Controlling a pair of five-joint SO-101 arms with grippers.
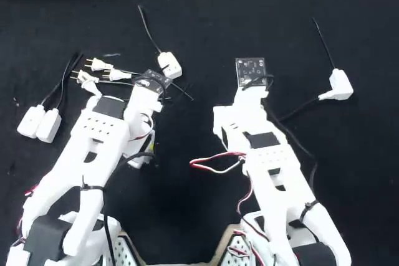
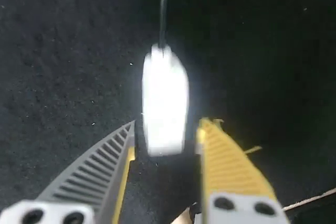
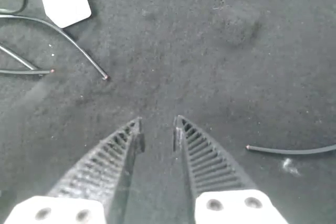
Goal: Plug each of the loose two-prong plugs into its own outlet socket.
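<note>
- On the black table (image 1: 218, 23), toward its far left, the left gripper (image 2: 167, 129) stands with jaws spread just wider than a white outlet socket (image 2: 165, 100), whose near end sits between the fingertips.
- Left wrist view: a grey finger (image 2: 100, 166) flanks one side of the socket and a yellow finger (image 2: 231, 171) the other, each with a thin dark gap to the block. No firm grip can be made out.
- A thin black cord (image 1: 146, 26) runs from the socket's far end toward the far edge of the table.
- Three loose two-prong plugs (image 1: 93, 64) lie just left of the left gripper, unplugged, their black leads trailing to the right.
- Two more white sockets (image 1: 38, 123) rest side by side, touching, at the left edge of the table, well apart from that gripper.
- Near the table's middle, the right gripper (image 3: 157, 124) hangs over bare cloth, jaws parted by a narrow gap and holding nothing.
- At far right, a white plug (image 1: 338, 85) sits in a white socket, each on its own cord, apart from both arms.
</note>
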